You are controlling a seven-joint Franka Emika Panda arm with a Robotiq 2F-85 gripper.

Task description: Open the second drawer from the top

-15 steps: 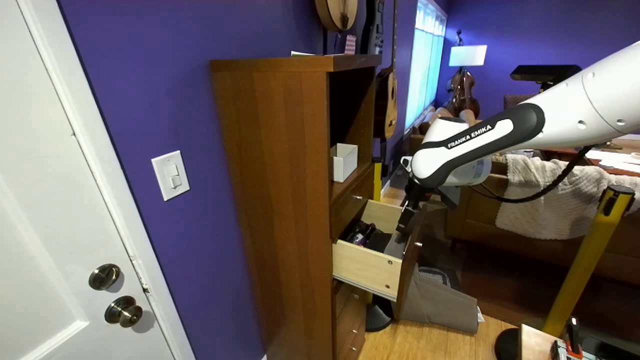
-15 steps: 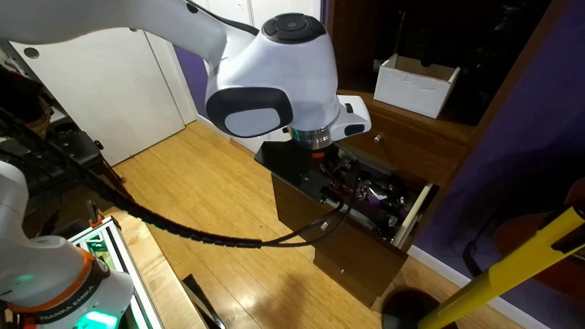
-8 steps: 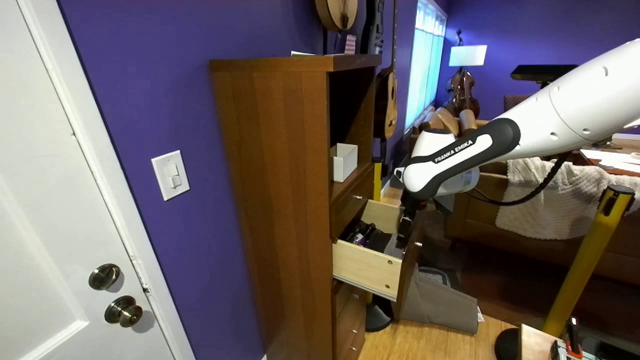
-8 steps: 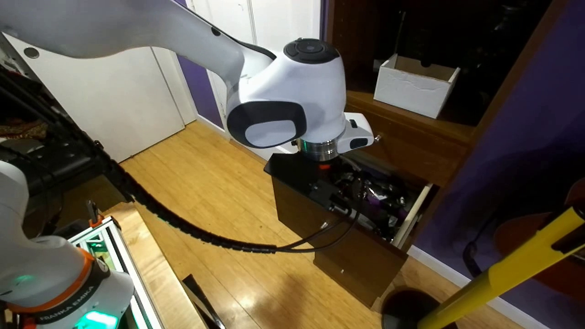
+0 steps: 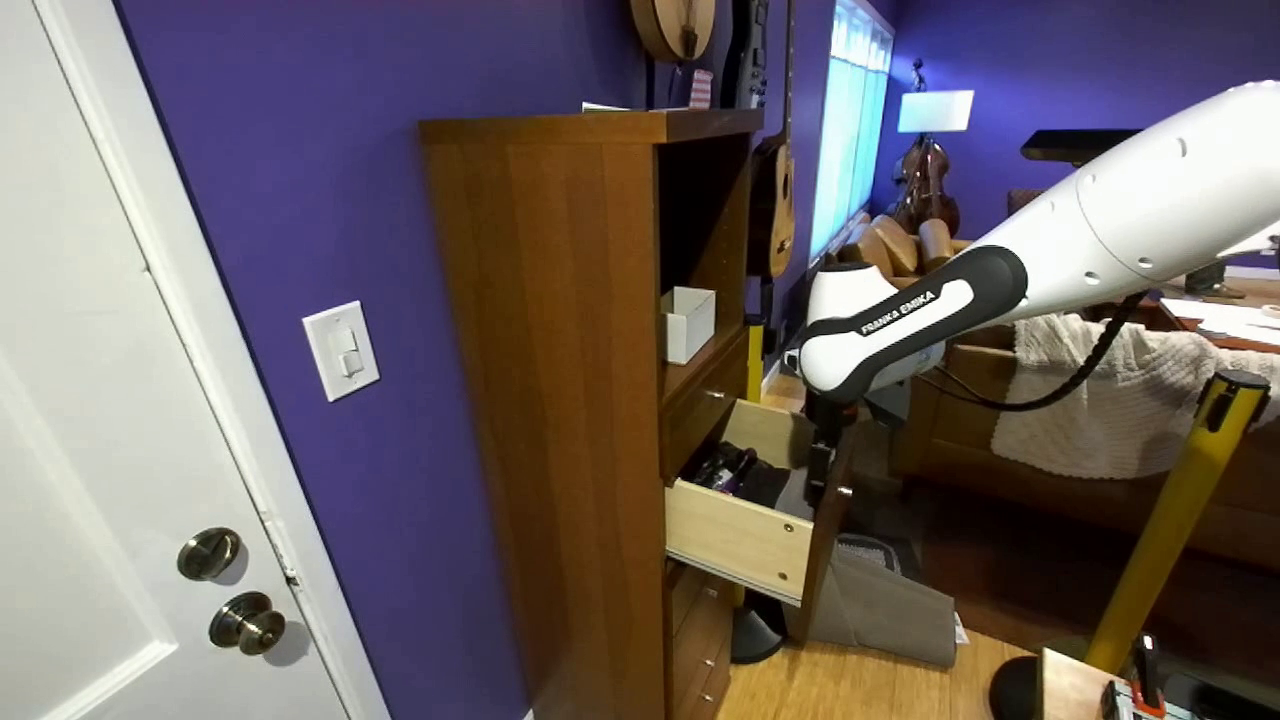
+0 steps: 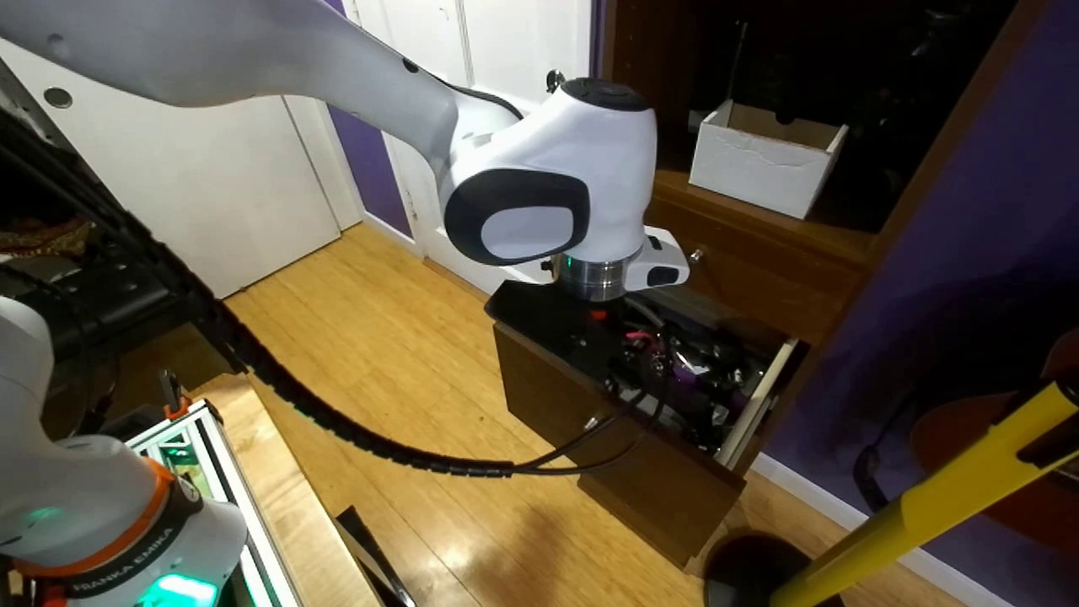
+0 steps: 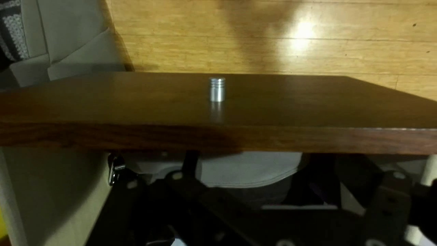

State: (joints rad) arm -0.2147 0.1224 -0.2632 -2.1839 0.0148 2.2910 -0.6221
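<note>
The second drawer [image 5: 740,540] of the brown cabinet [image 5: 560,400] is pulled well out, with dark items inside. Its brown front [image 6: 582,413] shows in an exterior view and its front [image 7: 290,102] with a silver knob [image 7: 217,89] in the wrist view. My gripper [image 7: 273,164] has its fingers spread apart, down inside the drawer just behind the front panel; it also shows in an exterior view [image 5: 822,475]. Whether the fingers touch the panel is hard to tell. A grey cloth-like item [image 7: 249,167] lies between them. The top drawer [image 6: 759,270] is shut above.
A white box [image 6: 763,164] stands on the shelf above the drawers. A yellow post [image 6: 936,497] stands near the cabinet. A grey item [image 5: 880,610] lies on the floor beside the drawer. The arm's cable [image 6: 379,451] hangs in front of the drawer.
My arm has come lower and the gripper has gone deeper into the drawer, turning more upright. Since half a second ago, the drawer has slid out slightly, with the gripper moving along outward.
</note>
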